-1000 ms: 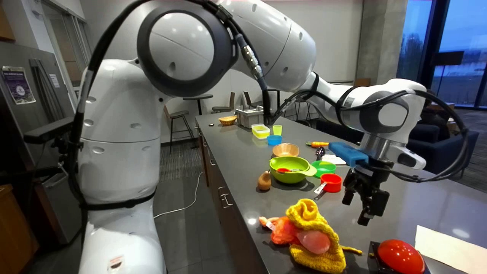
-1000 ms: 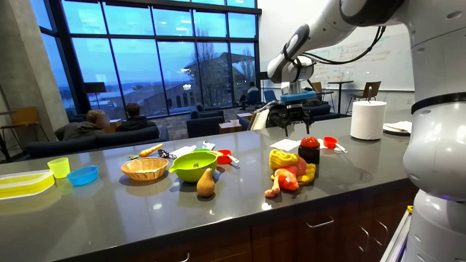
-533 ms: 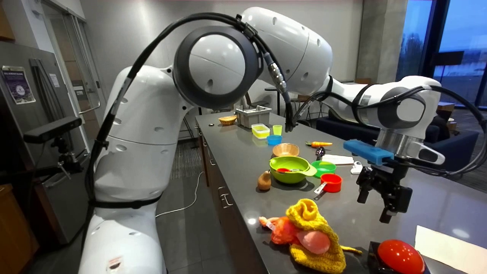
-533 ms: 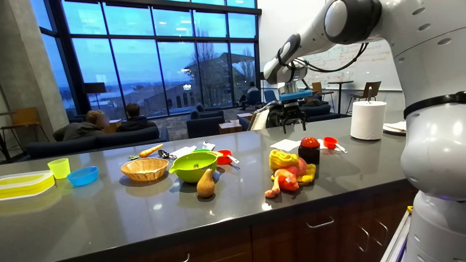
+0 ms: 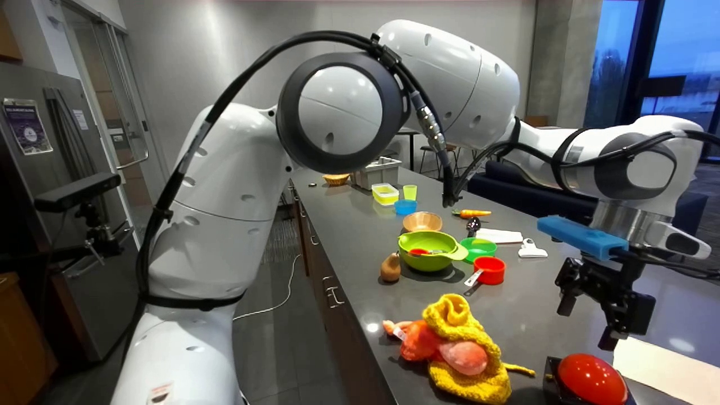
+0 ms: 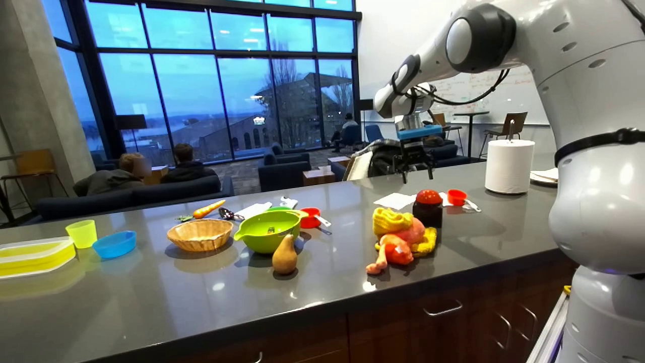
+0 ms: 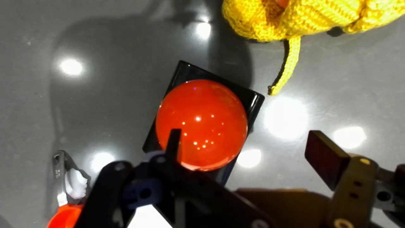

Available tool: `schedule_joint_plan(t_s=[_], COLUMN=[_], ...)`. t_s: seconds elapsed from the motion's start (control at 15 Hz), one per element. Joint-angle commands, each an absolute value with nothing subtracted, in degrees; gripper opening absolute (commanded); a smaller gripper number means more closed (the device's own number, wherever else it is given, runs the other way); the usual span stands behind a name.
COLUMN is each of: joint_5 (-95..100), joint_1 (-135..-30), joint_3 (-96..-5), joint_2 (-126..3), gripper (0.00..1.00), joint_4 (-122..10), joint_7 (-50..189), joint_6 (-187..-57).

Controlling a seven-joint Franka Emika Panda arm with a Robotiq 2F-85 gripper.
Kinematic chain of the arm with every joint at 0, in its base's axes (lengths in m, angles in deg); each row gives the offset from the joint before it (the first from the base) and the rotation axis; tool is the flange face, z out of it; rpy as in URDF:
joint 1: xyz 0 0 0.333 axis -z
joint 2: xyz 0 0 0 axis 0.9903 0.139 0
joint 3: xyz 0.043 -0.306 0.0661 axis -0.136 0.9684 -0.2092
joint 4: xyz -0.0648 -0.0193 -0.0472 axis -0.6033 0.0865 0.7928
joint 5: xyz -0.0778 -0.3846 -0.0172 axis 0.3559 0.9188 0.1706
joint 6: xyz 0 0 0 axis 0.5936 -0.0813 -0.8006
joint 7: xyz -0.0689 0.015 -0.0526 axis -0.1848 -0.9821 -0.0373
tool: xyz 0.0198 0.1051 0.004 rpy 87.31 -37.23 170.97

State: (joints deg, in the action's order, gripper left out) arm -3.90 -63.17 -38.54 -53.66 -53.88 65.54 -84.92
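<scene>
My gripper [image 5: 586,324] [image 6: 417,177] hangs open above the grey counter, nothing between its fingers. Below it in the wrist view is a large red dome button [image 7: 205,117] on a black square base [image 7: 180,76]. One finger of the gripper [image 7: 246,137] overlaps the dome's lower left in that view, while the other stands off to the right over bare counter. Both exterior views show the fingertips higher than the button [image 5: 592,378] [image 6: 429,196], not touching it. Beside the button lies a yellow knitted piece [image 5: 478,388] [image 7: 316,19] wrapped around an orange-pink toy [image 5: 419,340] [image 6: 398,249].
White paper [image 5: 669,365] lies by the button, and a red measuring cup [image 6: 457,197] [image 7: 65,217] sits close by. Farther along are another red cup [image 5: 490,270], a green bowl [image 5: 430,259], a pear [image 5: 390,268], a basket [image 6: 200,234] and a paper roll [image 6: 510,166].
Over the last second the arm has swung my gripper rightward and lower in an exterior view, toward the white paper. The jaws have stayed apart, and the objects on the counter have not moved.
</scene>
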Motion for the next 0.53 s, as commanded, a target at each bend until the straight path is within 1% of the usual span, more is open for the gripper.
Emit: schedule_joint_plan(t_s=[0.0,0.07,0.2,0.27,0.4,0.47], joint_5=[-3.32,-3.34,-3.25,-3.41,-3.37,-3.14], joint_1=[-61.92,-61.68,-61.32,-61.16,-60.95,-60.95], joint_3=[-38.31,-38.27,-38.11,-38.06,-37.91,-37.75], joint_2=[-52.39,-52.3,-52.26,-52.42,-52.86,-53.26], gripper=[0.74,0.69,0.53,0.44,0.3,0.21], joint_4=[-51.8,-51.76,-51.75,-52.01,-52.32,-52.54], joint_7=[67.19,67.36,67.68,67.75,67.67,67.46], joint_6=[-83.3,-83.31,-83.26,-83.39,-83.47,-83.49])
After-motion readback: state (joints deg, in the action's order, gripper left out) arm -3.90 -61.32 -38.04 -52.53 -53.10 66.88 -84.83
